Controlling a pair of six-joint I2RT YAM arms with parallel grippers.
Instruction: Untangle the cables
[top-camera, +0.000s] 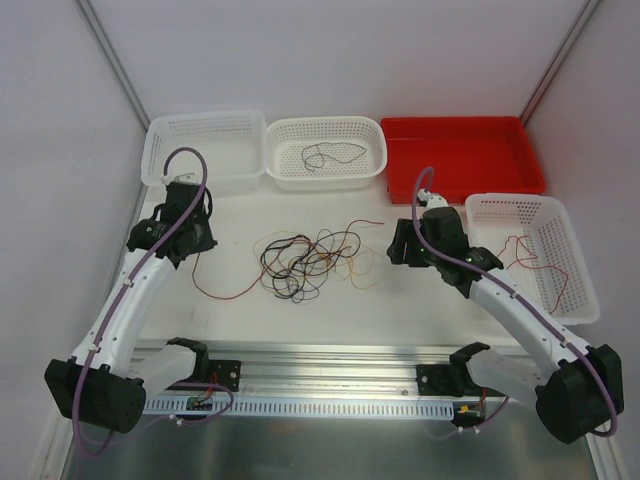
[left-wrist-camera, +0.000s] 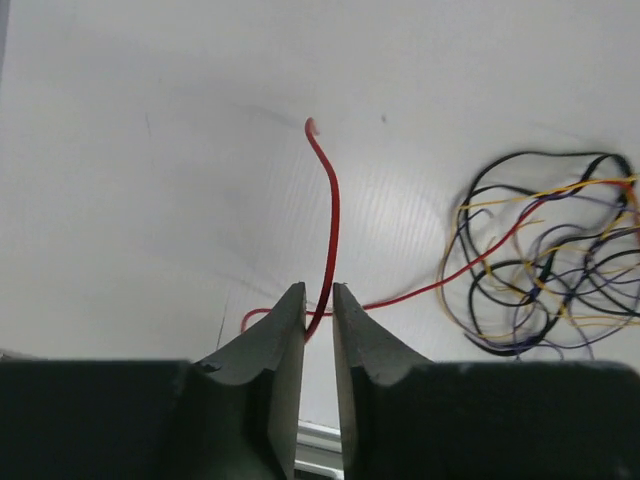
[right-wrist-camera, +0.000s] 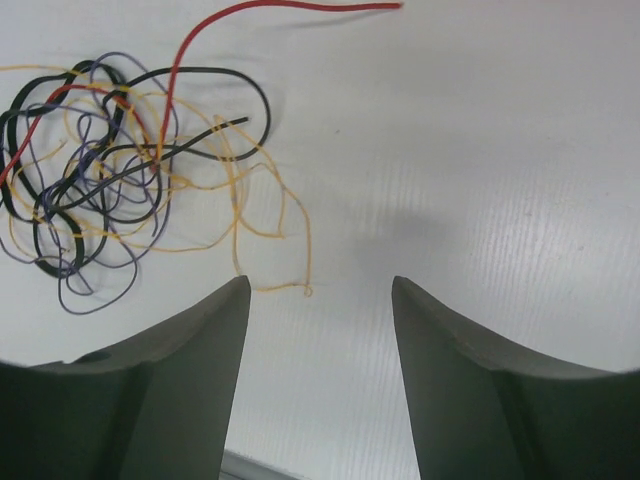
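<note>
Narrowly parted, the left gripper (left-wrist-camera: 318, 300) straddles a red cable (left-wrist-camera: 331, 205) trailing left from the tangled central cables (top-camera: 305, 262), likely to free it, while the right gripper (right-wrist-camera: 320, 295) hovers wide-jawed to their right.

Overhead and both close wrist views share the cables (top-camera: 305, 262).

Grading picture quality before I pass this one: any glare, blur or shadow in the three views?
Top external: sharp, evenly lit, glare along the metal rail. Left wrist: red cable crisp, tangle at the right edge softer. Right wrist: tangle sharp, faint shadow on the table.
</note>
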